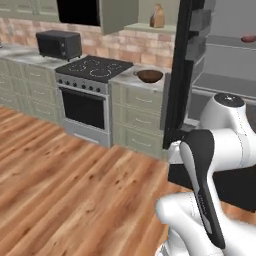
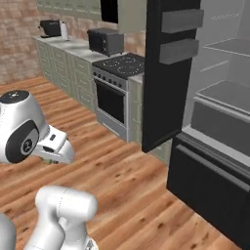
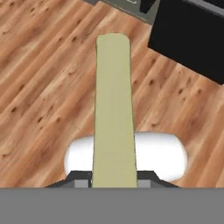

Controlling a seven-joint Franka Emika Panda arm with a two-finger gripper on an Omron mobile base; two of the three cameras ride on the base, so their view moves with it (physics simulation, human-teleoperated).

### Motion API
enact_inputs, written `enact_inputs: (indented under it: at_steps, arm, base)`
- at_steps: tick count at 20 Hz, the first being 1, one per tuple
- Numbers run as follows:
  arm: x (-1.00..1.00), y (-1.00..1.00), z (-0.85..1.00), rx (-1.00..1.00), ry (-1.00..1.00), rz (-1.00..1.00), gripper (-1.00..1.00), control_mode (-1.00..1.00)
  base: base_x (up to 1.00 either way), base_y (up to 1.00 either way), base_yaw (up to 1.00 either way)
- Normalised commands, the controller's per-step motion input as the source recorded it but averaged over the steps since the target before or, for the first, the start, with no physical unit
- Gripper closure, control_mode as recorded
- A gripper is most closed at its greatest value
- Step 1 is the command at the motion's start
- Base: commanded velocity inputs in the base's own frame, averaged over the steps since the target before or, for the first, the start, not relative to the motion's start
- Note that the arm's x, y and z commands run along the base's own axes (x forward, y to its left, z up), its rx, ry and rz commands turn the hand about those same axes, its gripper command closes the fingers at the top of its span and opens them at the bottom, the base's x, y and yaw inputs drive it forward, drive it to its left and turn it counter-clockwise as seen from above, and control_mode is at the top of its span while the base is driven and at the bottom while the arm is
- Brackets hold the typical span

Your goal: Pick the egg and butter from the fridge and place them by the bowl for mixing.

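Yellow butter [image 3: 113, 113] – gripper [image 3: 113, 183] clamps it.

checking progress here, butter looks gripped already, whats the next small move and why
Probably carry it left toward the bowl on the counter by the stove. In the hand view the butter sits clamped in the end effector over bare floor, away from the open fridge.

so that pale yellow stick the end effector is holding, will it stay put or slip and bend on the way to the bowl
The butter shows a straight, even outline, so it probably holds stiff. It sticks out far beyond the end effector, gripped at one end only, so it may pivot or sag on swings. Its smooth faces could slip. The bowl sits on the counter beside the stove.
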Motion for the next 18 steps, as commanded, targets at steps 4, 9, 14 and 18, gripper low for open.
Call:
enact_inputs:
  at_steps: [4,9,14,18]
  arm:
    - [0.00,0.00,0.00,0.00,0.00,0.00,1.00,1.00]
    - [0.00,0.00,0.00,0.00,0.00,0.00,1.00,1.00]
    - [0.00,0.00,0.00,0.00,0.00,0.00,1.00,1.00]
    - [0.00,0.00,0.00,0.00,0.00,0.00,1.00,1.00]
  base:
    - [0.21,0.08,0.69]
    - [0.83,0.17,0.08]
    - [0.91,0.13,-0.01]
    - [0.86,0.19,-0.15]
